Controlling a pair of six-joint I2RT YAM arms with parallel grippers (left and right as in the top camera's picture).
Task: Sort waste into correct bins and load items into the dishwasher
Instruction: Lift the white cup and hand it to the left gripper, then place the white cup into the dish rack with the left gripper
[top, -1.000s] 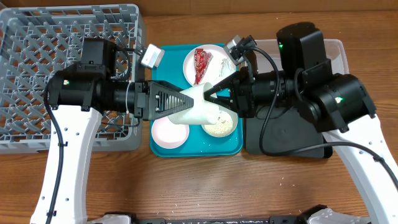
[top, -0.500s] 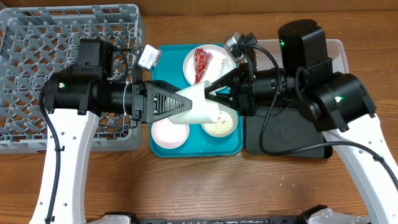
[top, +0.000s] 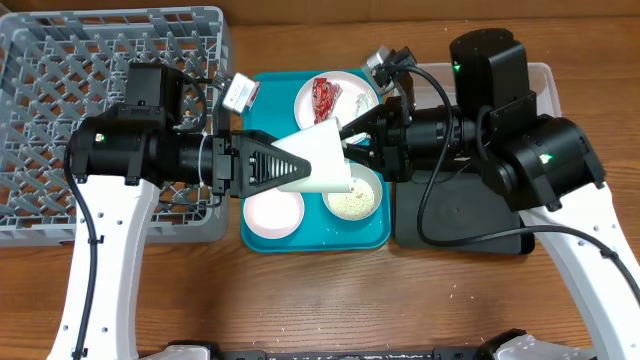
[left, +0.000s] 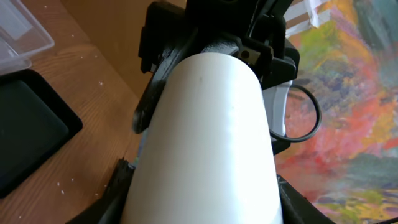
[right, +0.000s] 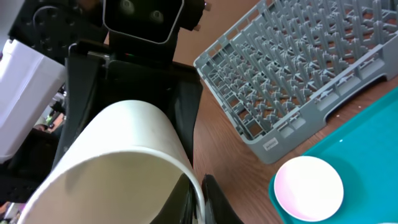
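1. The left fingers are spread wide and clamped across the barrel of the white cup, one on each flank. In the left wrist view the cup fills the whole gap between them.
2. The right fingers are nearly together and pinch the cup's thin wall at the rim, one inside the mouth and one outside.
3. Both arms therefore grip the one cup, which lies on its side in the air above the teal tray. This reads as a handover. A rim pinch suits lifting the cup off the tray, while a side grip suits turning it mouth-down for racking.
4. A pink bowl, a bowl of crumbs and a plate carrying a red wrapper sit on the tray beneath, with neither arm touching them.
5. Further out on the worktop, the grey dish rack stands on the left arm's side, the likely destination. A black bin and a clear bin stand on the right.
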